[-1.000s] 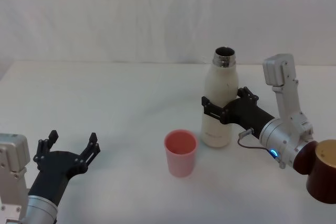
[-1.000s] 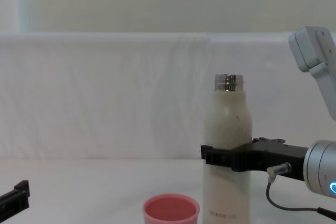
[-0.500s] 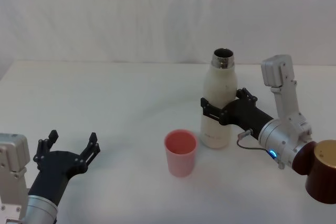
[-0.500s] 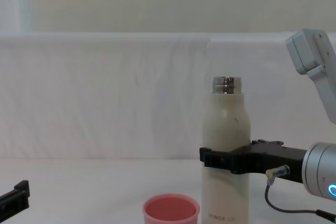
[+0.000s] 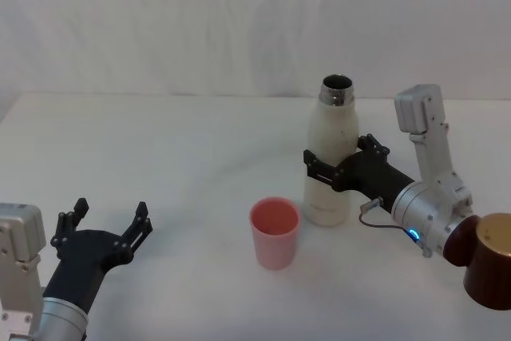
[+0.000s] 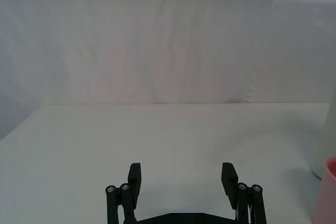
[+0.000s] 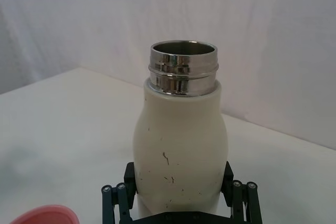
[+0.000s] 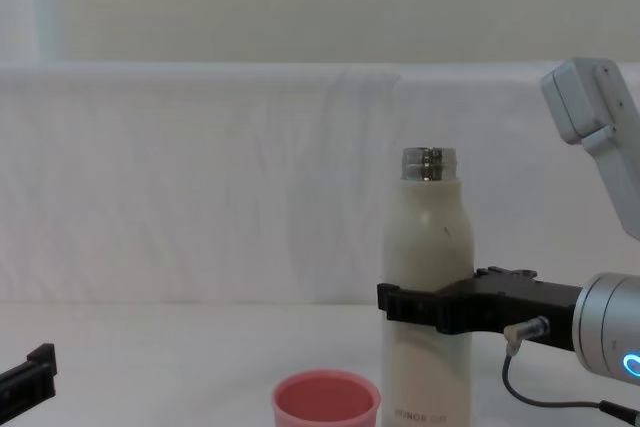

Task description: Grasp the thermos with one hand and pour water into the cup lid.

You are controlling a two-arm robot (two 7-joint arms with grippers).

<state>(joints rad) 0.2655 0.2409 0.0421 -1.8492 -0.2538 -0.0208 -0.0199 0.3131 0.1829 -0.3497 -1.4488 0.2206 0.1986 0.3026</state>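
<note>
**Our right claw has the thermos**

We see the thermos standing straight up on the white worktop, a bit right of the middle. Its top is off, and the shiny steel neck is open. In the head view we can look down into the dark hole at the top.

Our right claw reaches in from the right side. Its black fingers are closed around the middle of the thermos, one on each side, pressing on the cream wall. In the right wrist view the two fingers sit tight against the bottle, and we can see small dark specks on its side. We cannot tell if the thermos sits on the worktop or hangs just above it.

The pink cup stands on the worktop just beside the thermos, to its left and a little closer to us. It is upright, and we cannot tell if there is water in it.

Our left claw is down at the near left corner, well apart from the cup. Its fingers are spread wide and it holds nothing.
</note>
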